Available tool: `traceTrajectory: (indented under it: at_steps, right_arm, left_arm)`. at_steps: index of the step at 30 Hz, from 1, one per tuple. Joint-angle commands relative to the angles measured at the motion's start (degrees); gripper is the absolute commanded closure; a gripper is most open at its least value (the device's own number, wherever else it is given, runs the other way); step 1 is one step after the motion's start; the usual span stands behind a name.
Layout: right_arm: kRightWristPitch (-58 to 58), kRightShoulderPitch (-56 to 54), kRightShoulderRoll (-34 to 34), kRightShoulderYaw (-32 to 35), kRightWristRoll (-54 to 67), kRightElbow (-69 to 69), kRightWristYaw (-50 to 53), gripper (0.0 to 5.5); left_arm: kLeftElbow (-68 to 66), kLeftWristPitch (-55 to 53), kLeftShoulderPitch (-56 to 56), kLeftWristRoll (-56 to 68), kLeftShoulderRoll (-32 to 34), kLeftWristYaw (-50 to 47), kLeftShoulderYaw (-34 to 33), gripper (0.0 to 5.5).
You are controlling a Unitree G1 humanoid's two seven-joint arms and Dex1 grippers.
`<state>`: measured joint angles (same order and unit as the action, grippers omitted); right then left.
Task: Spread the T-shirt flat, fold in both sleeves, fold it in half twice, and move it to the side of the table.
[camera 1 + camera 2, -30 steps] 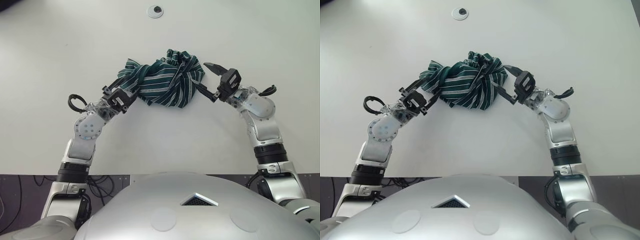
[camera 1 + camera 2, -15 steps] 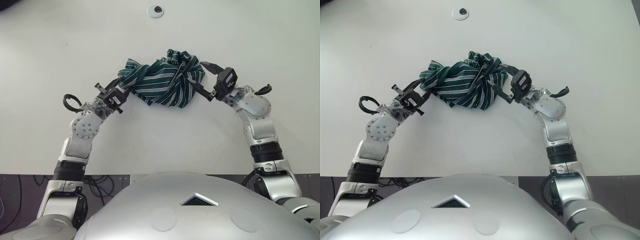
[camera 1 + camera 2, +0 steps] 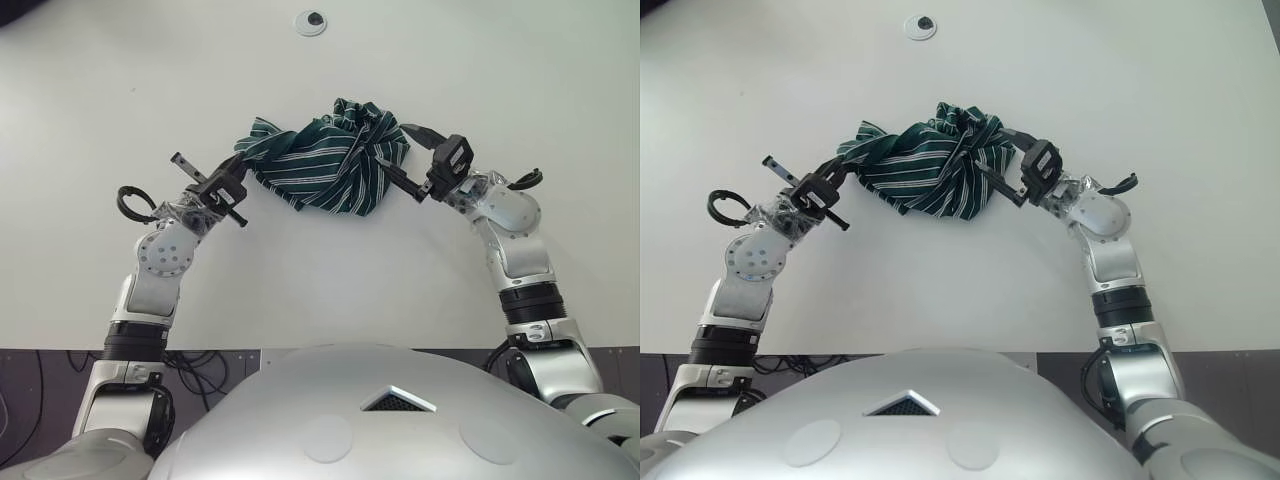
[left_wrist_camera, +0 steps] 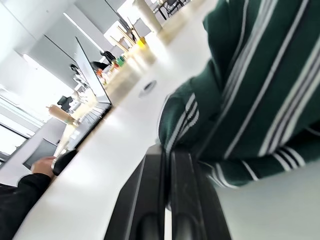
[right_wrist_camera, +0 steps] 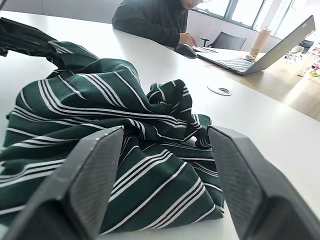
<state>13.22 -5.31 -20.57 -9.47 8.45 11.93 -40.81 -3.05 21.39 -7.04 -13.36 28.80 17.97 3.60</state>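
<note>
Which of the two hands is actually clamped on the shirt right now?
The left hand: its fingers are pinched shut on the striped shirt's left corner. The right hand is open, fingers spread at the shirt's other side.

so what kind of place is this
Likely an open office or meeting room: a long white table with a cable port, an open laptop and an office chair.

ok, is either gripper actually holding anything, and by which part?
Left gripper is shut on the T-shirt, pinching the crumpled bunch's left edge. Right gripper is open, straddling the opposite edge, gripping nothing.
</note>
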Motion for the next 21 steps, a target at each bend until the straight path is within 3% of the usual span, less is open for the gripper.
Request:
traceTrajectory:
  at_steps: [1, 6, 14, 18, 21]
  right_arm:
    - [0.99, -1.15, 0.93, -0.13, -1.02, 1.32, 0.29, 2.44]
    - [2.58, -3.76, 1.74, -0.9, -2.47, 4.66, 0.39, 2.44]
    - [14.68, -15.85, 0.84, -9.08, -24.06, 22.24, 11.42, 2.44]
    - [14.33, -15.32, -2.5, -13.48, -26.37, 21.02, 2.84, 2.44]
    - [10.76, -7.26, -11.05, -17.98, -18.85, 8.42, -14.96, 2.44]
  left_arm:
    - [4.45, 4.51, 2.59, 3.97, -0.49, -2.96, -4.9, 5.48]
    - [5.6, 11.84, 4.52, 1.39, -0.32, -7.1, -7.61, 5.48]
    - [3.97, 19.63, 6.32, -4.03, 1.08, -10.43, -8.63, 5.48]
    - [3.59, 21.77, 6.89, -5.74, 1.53, -11.14, -8.93, 5.48]
    - [1.73, 22.99, 7.75, -7.78, 3.01, -11.55, -9.4, 5.48]
